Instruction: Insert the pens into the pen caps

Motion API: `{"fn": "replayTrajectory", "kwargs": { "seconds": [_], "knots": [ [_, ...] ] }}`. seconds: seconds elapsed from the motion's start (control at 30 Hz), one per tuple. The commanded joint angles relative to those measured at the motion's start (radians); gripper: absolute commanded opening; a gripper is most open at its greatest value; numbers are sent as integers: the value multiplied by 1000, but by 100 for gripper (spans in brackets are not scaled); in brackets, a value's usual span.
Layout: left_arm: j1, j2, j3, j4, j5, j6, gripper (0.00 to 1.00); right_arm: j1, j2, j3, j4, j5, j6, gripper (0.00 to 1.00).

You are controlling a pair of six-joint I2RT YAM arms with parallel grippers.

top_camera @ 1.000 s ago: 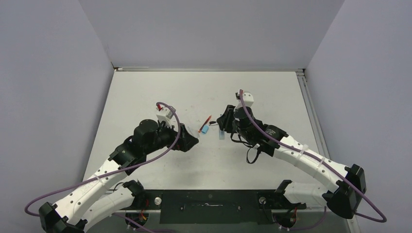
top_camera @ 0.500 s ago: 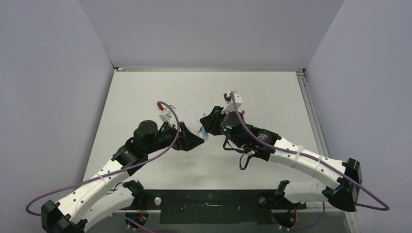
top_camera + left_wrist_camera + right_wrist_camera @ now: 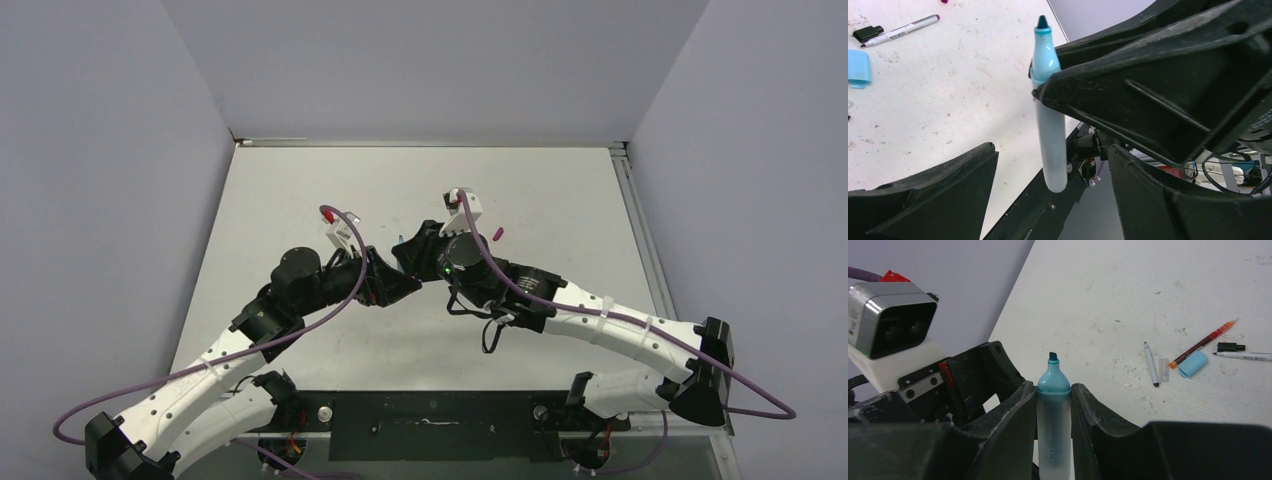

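Teal-tipped and pale blue, the highlighter (image 3: 1053, 410) stands upright in the air with its tip uncapped. The right hand (image 3: 1053, 388) is clamped on its barrel, one finger pressed against each side. The left hand (image 3: 1052, 149) meets it head-on with its fingers spread, one on either side of the barrel's lower end and neither touching it.

The blue cap (image 3: 1193, 363) lies on the white table (image 3: 1128, 300), well apart from the held highlighter. Seen from the right wrist:
- A red pen (image 3: 1204, 342) lies slanted just beside the blue cap, its orange end pointing away.
- On the cap's left are a short clear tube (image 3: 1163, 369) and then a thin grey pen (image 3: 1151, 364).
- On its right are a small black cap (image 3: 1231, 346) and a white pen (image 3: 1245, 356).
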Motion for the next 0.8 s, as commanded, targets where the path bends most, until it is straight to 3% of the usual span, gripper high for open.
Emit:
{"fn": "replayTrajectory", "kwargs": {
  "seconds": [0.0,0.43,0.77],
  "knots": [
    [2,-5,-2,89,5,-18,78,19,7,61,63,12,23,5],
    [13,-14,-8,136,-30,-40,57,45,34,86,31,26,33,5],
    [15,-18,-15,142,-25,-35,32,51,44,92,21,34,39,5]
  ]
}}
